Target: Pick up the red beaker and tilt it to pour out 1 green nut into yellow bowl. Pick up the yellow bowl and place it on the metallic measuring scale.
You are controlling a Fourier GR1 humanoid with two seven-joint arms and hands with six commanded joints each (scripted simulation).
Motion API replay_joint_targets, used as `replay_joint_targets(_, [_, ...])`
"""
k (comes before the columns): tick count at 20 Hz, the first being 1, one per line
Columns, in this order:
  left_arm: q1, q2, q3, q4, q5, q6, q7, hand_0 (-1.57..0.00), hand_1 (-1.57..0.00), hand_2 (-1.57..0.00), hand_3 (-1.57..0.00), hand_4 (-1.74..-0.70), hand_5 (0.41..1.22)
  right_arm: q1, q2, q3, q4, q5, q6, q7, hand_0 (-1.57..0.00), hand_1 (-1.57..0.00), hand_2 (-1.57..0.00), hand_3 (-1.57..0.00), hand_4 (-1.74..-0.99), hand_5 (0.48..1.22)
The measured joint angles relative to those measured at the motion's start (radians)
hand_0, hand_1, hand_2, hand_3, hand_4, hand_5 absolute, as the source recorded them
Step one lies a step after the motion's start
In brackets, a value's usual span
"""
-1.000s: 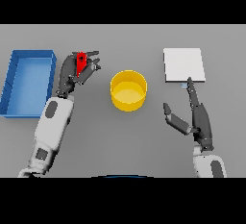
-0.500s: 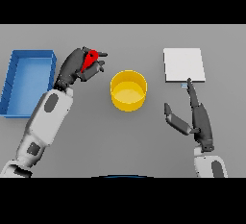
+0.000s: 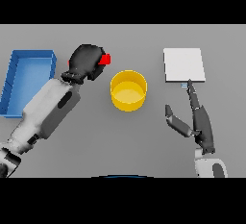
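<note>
My left hand (image 3: pixel 86 62) is shut on the red beaker (image 3: pixel 104 59), holding it above the table just left of the yellow bowl (image 3: pixel 128 90). One red end of the beaker shows past the fingers, pointing toward the bowl, and a sliver of the other end shows at the hand's left; the rest is hidden by the hand. No green nut can be seen in the beaker or in the bowl. The bowl stands upright at the table's middle. The metallic measuring scale (image 3: pixel 183 64), a pale square plate, lies at the right rear. My right hand (image 3: pixel 197 119) rests open on the table in front of the scale, fingers pointing at it.
A blue tray (image 3: pixel 28 81) lies at the left edge, behind and beside my left forearm.
My left hand has carried the red beaker right toward the bowl and rolled over it, so the hand now hides most of the beaker. The right hand has not moved.
</note>
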Motion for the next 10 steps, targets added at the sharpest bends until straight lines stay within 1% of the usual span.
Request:
replay_joint_targets(1, [-0.020, 0.004, -0.021, 0.008, -0.017, -0.014, -0.007, -1.57, -1.57, -1.57, -1.57, -1.74, 1.190, -0.009, 0.005, 0.000, 0.008, -0.001, -0.001, 0.014, 0.00, 0.00, 0.00, 0.00, -1.274, 0.704])
replay_joint_targets(3, [-0.050, 0.024, -0.066, 0.029, -0.061, -0.034, -0.022, -1.57, -1.57, -1.57, -1.57, -1.65, 1.201, -0.021, 0.010, 0.009, 0.014, 0.009, -0.002, 0.022, 0.00, 0.00, 0.00, 0.00, -1.284, 0.705])
replay_joint_targets(4, [-0.072, 0.026, -0.094, 0.040, -0.084, -0.049, -0.034, -1.57, -1.57, -1.57, -1.57, -1.67, 1.205, -0.012, 0.011, 0.008, 0.007, 0.002, 0.000, 0.007, 0.00, 0.00, 0.00, 0.00, -1.283, 0.702])
replay_joint_targets(5, [-0.091, 0.029, -0.119, 0.046, -0.102, -0.067, -0.039, -1.57, -1.57, -1.57, -1.47, -1.68, 1.208, -0.007, 0.018, 0.009, 0.005, -0.001, -0.001, 0.008, 0.00, 0.00, 0.00, 0.00, -1.285, 0.697])
replay_joint_targets(6, [-0.125, 0.022, -0.148, 0.054, -0.122, -0.106, -0.024, -1.57, -1.57, -1.57, -1.39, -1.69, 1.211, -0.009, 0.020, 0.004, 0.004, -0.012, 0.000, 0.004, 0.00, 0.00, 0.00, 0.00, -1.287, 0.690])
replay_joint_targets(7, [-0.148, 0.029, -0.173, 0.065, -0.139, -0.133, -0.027, -1.57, -1.57, -1.57, -1.33, -1.69, 1.213, -0.005, 0.028, 0.001, 0.015, -0.020, -0.002, -0.002, 0.00, 0.00, 0.00, 0.00, -1.288, 0.685])
replay_joint_targets(8, [-0.166, 0.045, -0.198, 0.072, -0.152, -0.157, -0.056, -1.57, -1.57, -1.57, -1.28, -1.70, 1.215, -0.005, 0.029, -0.003, 0.012, -0.025, -0.004, -0.008, 0.00, 0.00, 0.00, 0.00, -1.292, 0.678])
replay_joint_targets(9, [-0.189, 0.037, -0.228, 0.087, -0.173, -0.166, -0.064, -1.57, -1.57, -1.57, -1.34, -1.71, 1.216, 0.000, 0.031, -0.002, 0.009, -0.020, -0.009, -0.014, 0.00, 0.00, 0.00, 0.00, -1.294, 0.672])
replay_joint_targets(10, [-0.204, 0.031, -0.256, 0.106, -0.188, -0.169, -0.089, -1.57, -1.57, -1.57, -1.38, -1.71, 1.217, -0.005, 0.035, -0.003, 0.014, -0.024, -0.010, -0.004, 0.00, 0.00, 0.00, 0.00, -1.295, 0.664])
